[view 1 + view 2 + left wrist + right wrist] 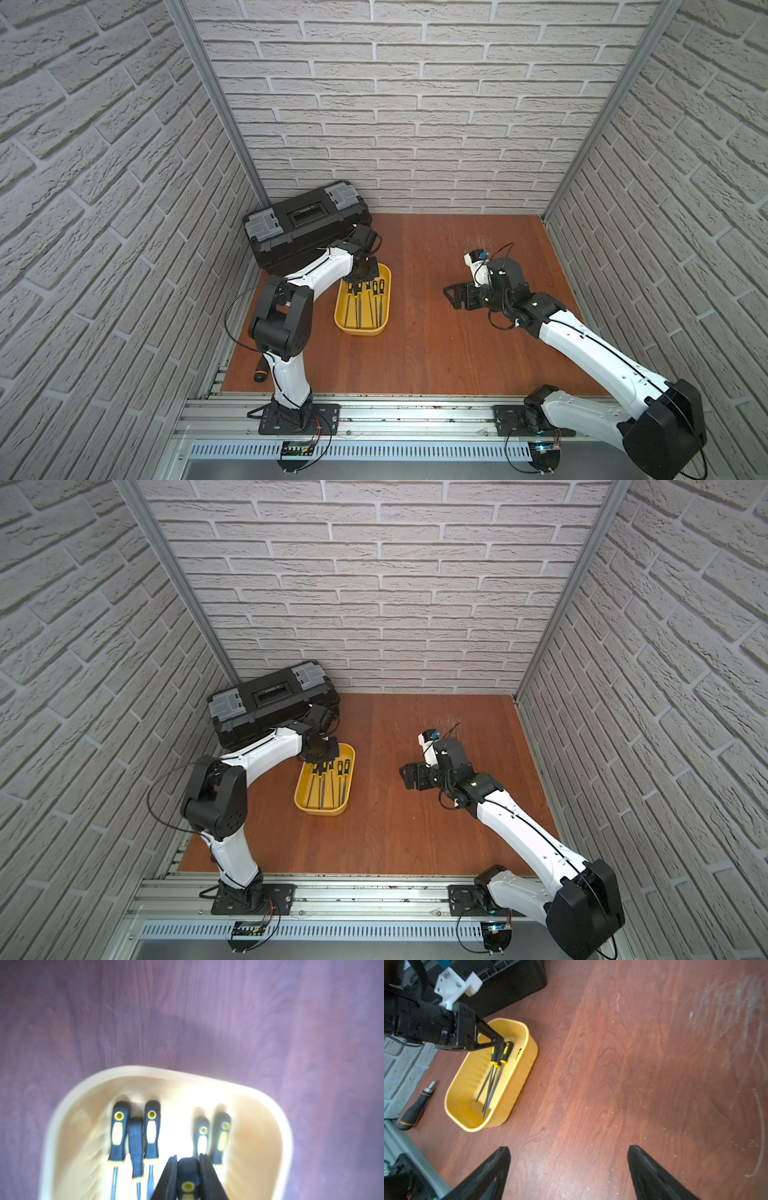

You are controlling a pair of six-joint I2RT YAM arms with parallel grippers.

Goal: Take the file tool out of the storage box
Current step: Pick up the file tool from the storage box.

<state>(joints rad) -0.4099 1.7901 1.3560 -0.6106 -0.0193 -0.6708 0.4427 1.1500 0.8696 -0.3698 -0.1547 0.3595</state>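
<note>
While a black-and-orange driver handle [415, 1107] lies loose at the table's left edge, beside the left arm's base, and the shut black toolbox [305, 220] sits in the far left corner, the work is just right of them. There the left gripper [499, 1042] reaches down into the far end of the storage box [361, 330], clenched on the black-and-yellow handle of one file tool [188, 1171]. Taking the thick handle rather than the thin blade probably gives the jaws a broader, surer hold. That file remains inside the box's rim, so it is not yet out; whether its tip has left the box floor I cannot tell. The other files [118, 1132] lie lengthwise, side by side, with their handles toward the same far end, which is likely why the arm comes in from there. Well apart to the right, the right gripper [568, 1148] hovers over bare table, jaws spread wide and empty, seemingly kept clear of the lift. The table [436, 353] is reddish-brown wood grain, scuffed with pale scratches [726, 1012] toward its far right. White faux-brick walls [415, 104] close three sides, and an aluminium rail [415, 411] along the near edge carries both arm bases.
</note>
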